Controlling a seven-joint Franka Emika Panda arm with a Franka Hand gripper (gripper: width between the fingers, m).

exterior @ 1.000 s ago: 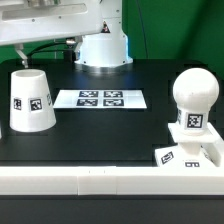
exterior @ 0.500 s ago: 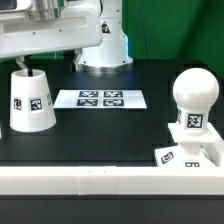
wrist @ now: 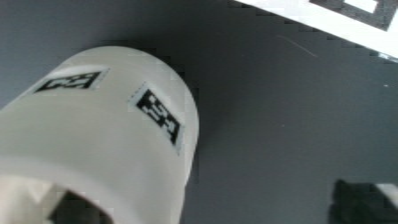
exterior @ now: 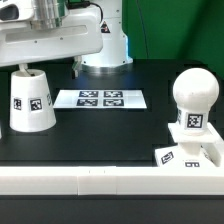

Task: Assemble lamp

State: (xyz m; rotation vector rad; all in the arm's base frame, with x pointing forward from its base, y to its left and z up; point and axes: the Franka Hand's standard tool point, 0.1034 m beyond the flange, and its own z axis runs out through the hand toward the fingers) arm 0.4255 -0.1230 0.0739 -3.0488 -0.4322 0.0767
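In the exterior view, the shade [exterior: 31,99] is seen standing upright at the left of the frame on the black table [exterior: 110,130], with one finger of the gripper [exterior: 24,66] down inside its open top, at the upper left. The gripper is wide open, and nothing can be seen held in it. The marker board [exterior: 101,98] lies flat just right of the shade. The bulb [exterior: 193,100] is seated on the base [exterior: 190,150] at the right edge, well apart. In the wrist view, the shade [wrist: 107,130] fills the lower left.
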